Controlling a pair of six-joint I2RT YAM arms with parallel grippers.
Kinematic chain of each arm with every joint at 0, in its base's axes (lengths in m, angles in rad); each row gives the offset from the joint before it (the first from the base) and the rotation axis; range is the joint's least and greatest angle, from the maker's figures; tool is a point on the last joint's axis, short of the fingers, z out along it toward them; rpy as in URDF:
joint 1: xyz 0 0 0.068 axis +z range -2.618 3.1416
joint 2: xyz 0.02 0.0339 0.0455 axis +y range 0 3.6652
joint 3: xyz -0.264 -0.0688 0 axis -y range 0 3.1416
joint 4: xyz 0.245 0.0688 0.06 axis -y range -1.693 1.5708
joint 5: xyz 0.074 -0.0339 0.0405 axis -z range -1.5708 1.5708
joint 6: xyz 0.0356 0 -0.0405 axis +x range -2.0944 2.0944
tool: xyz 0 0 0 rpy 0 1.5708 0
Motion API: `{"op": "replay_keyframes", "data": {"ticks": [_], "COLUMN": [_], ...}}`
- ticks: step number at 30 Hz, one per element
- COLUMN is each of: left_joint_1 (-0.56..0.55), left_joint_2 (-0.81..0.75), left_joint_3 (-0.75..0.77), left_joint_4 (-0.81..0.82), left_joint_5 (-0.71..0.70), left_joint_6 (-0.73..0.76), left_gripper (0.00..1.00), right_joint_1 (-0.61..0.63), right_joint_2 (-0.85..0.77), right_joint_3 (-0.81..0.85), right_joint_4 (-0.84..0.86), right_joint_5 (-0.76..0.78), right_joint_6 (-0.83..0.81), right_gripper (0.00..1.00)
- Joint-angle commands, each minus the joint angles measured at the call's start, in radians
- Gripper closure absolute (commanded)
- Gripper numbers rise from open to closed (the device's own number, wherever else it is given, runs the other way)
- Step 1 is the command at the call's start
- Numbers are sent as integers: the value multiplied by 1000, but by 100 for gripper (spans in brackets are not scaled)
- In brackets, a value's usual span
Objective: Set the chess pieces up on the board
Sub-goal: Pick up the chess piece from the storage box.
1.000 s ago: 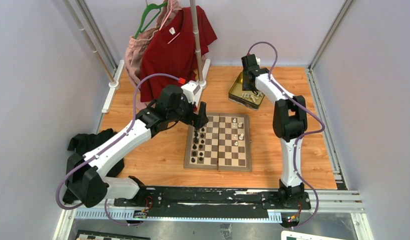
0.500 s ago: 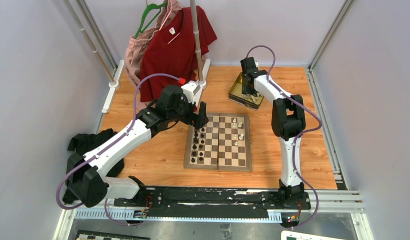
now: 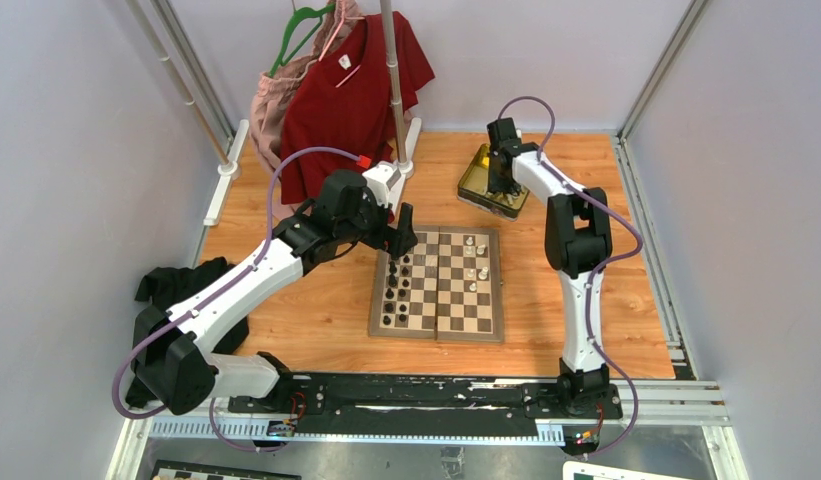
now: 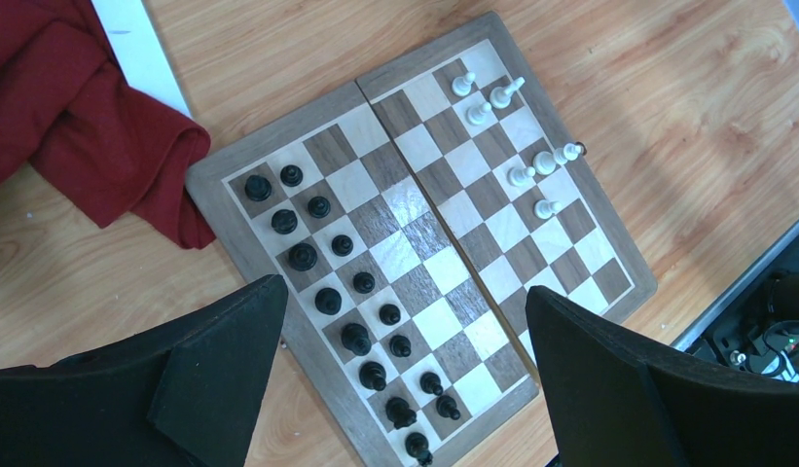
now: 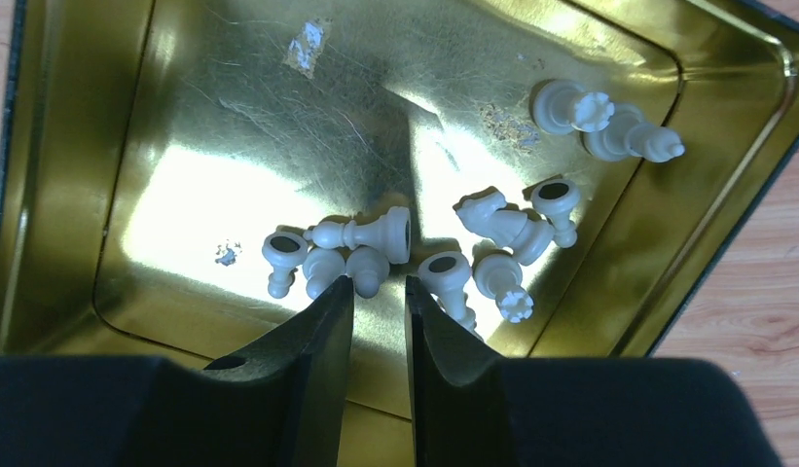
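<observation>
Step in hand: fetching the next white man from the gold tin (image 5: 230, 117) at the table's far right.
Right gripper: the right gripper (image 5: 379, 292) reaches down into the tin. Its fingers are drawn close with only a narrow slit between them, and the tips sit just beside a knot of toppled pieces. Whether they have pinched one cannot be told from here.
Chess pieces: the white chess pieces (image 5: 361, 233) are split. A loose heap lies on its sides in the tin, and six stand on the board's right half (image 4: 543, 162), unevenly placed.
Board: the board (image 4: 415, 243) lies open and flat on the table, close to the tin.
Black pieces: the black pieces (image 4: 328, 301) fill two rows along its left side.
Left gripper: the left gripper (image 4: 405, 290) hovers over the board's far left edge, its fingers spread wide and holding nothing.
Progress: by this view, under half of white's side is out.
Next move calls for: a firm pinch on one small figure among close neighbours. Then a clean lift clear of the tin wall, a carry across to the board, and an upright set-down on a bare right-hand square without knocking the men already standing.
</observation>
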Motion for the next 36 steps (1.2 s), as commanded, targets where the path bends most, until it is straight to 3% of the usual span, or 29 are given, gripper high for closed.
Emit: {"op": "replay_keyframes", "data": {"ticks": [1,6,14,28,36], "left_joint_1": [4,3,4,4,4], "left_joint_2": [8,12,16,-10,-43], "left_joint_3": [7,9,11,3,-18], "left_joint_4": [13,15,16,19,30], "left_joint_5": [2,1,3,-1,-4], "left_joint_6": [2,2,2,2,-1], "left_gripper": [1,2,2,2,2], "right_joint_1": [-16,-18,-18,1,51], "right_joint_2": [36,42,20,-137,-290], "right_joint_3": [27,34,32,-20,-145], "right_joint_4": [-2,-1,2,0,-1], "right_joint_5": [-26,-35,-27,13,10], "right_joint_6": [10,4,-21,-75,-76], "right_gripper": [70,73,100,100,100]}}
